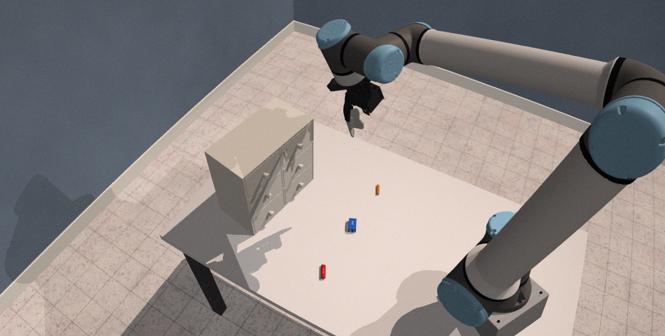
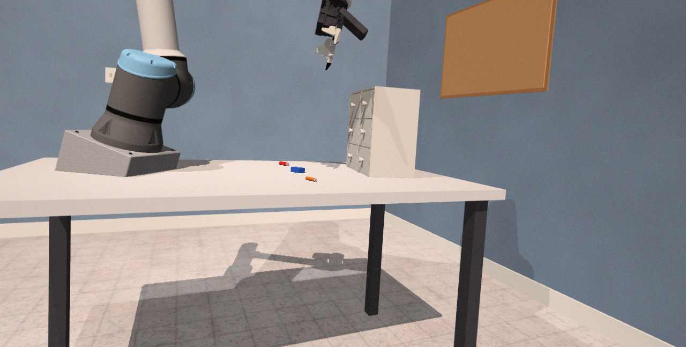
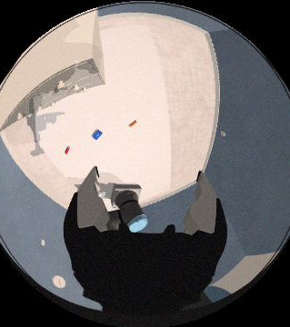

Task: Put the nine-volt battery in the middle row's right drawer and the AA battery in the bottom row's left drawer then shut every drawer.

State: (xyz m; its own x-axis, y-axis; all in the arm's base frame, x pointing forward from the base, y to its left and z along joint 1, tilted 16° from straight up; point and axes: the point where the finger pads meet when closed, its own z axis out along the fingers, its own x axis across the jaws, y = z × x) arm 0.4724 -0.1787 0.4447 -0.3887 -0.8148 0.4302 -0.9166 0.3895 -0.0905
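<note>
Exterior view showed your pincer [image 2: 330, 54] wide and empty, high above the desk [image 2: 143, 191]; yanking a drawer could shift the chest [image 2: 390, 128] near the far edge.

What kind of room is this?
Probably a bare test room for a robot: an arm bolted to a table, blue walls, a tiled floor and a corkboard.
</note>
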